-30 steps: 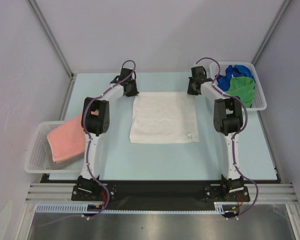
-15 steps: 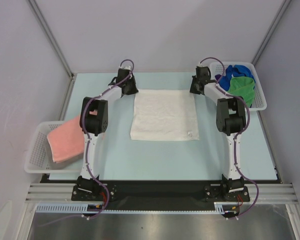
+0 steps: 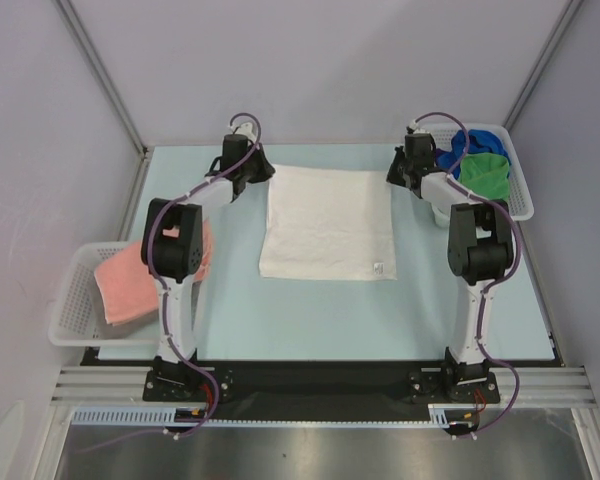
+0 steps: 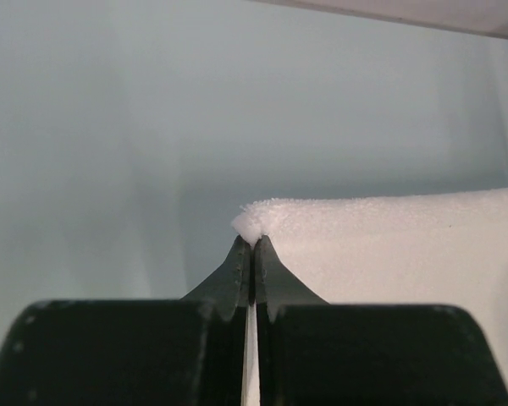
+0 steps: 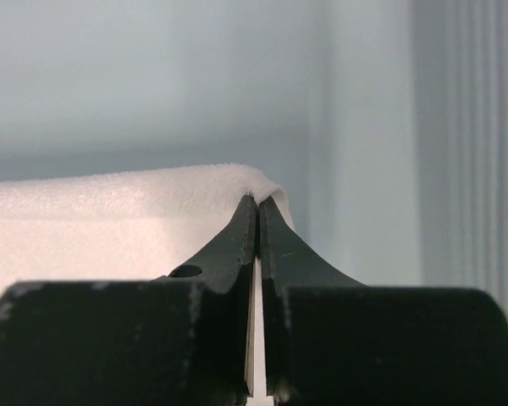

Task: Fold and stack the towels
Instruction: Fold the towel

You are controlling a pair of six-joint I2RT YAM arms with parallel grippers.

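A white towel (image 3: 329, 224) with a small tag at its near right corner lies spread on the pale blue table. My left gripper (image 3: 268, 172) is shut on the towel's far left corner (image 4: 252, 222). My right gripper (image 3: 392, 172) is shut on its far right corner (image 5: 262, 182). Both wrist views show the terry cloth pinched between the fingertips. A salmon pink towel (image 3: 135, 277) lies folded in the left basket (image 3: 72, 300). Blue (image 3: 472, 143) and green (image 3: 485, 175) towels lie bunched in the right basket (image 3: 520, 195).
The table's far edge and back wall run just beyond both grippers. The left arm's elbow (image 3: 172, 240) hangs over the pink towel and the left basket's inner side. The right arm's elbow (image 3: 478, 245) stands near the right basket.
Both grippers have moved up with the towel's far corners, lifting the white towel's far edge. Both elbows have swung outward.
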